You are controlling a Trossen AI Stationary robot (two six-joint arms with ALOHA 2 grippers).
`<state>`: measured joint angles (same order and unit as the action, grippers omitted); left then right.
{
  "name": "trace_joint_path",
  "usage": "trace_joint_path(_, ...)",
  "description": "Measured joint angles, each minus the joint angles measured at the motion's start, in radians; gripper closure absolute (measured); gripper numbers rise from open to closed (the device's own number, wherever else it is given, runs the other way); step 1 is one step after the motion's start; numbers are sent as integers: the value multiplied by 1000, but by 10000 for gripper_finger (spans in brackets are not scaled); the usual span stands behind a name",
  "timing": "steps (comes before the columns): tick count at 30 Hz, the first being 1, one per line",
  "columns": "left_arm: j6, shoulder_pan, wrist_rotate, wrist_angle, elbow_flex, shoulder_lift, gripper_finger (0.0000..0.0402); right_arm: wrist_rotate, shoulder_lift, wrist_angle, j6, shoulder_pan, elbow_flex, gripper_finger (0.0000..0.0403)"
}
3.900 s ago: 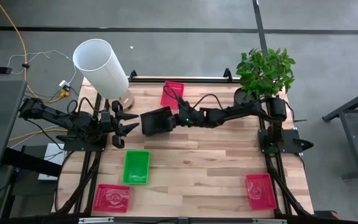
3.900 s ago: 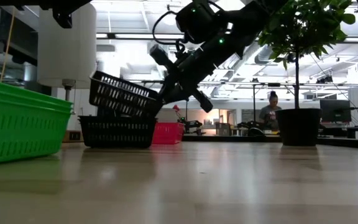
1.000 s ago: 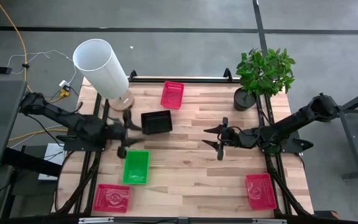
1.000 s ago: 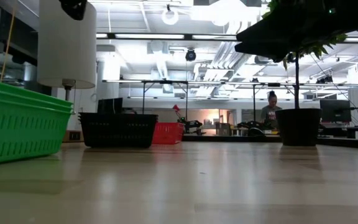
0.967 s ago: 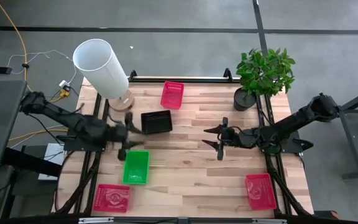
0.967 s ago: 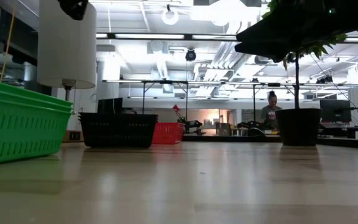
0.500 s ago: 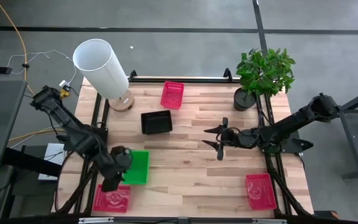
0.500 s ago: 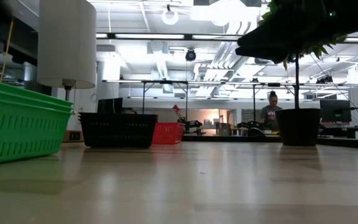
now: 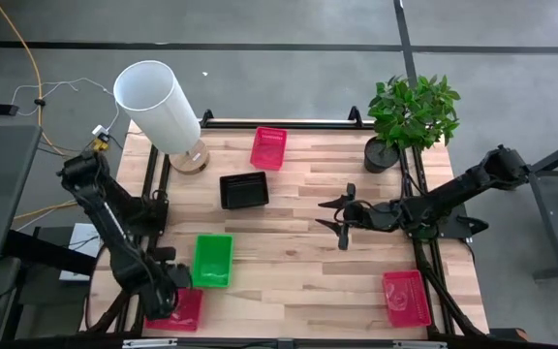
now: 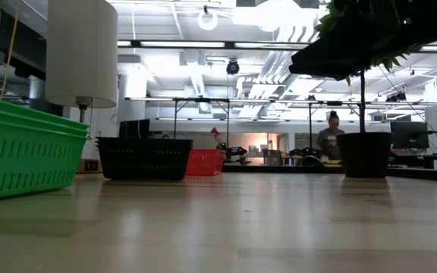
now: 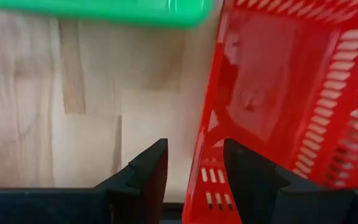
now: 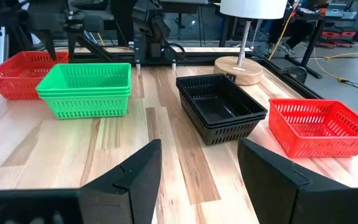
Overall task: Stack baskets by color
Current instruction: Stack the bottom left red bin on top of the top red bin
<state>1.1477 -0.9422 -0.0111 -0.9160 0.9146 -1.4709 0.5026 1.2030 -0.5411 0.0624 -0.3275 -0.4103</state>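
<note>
Two stacks — black baskets mid-table, green baskets nearer — are sitting done, while the left gripper, fingers apart, is straddling the near-corner red basket's wall.

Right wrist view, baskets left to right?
Red basket → green basket → black baskets → second red basket.
</note>
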Motion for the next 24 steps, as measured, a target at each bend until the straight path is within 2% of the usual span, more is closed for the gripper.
trace_joint_path(9,-57,-42,6,0,0,-99,266,0,0,0,11,0,0,203)
trace_joint_path(12,-80,-32,38,-1,0,-100,300,0,0,0,11,0,0,203)
trace_joint_path(16,-97,-20,55,-35,36,-81,384,0,0,0,11,0,0,203)
trace_joint_path(19,-88,-16,27,-87,92,-44,390,-1,0,0,11,0,0,203)
trace_joint_path(24,-38,-15,-40,-281,251,36,398,-1,0,2,11,0,0,203)
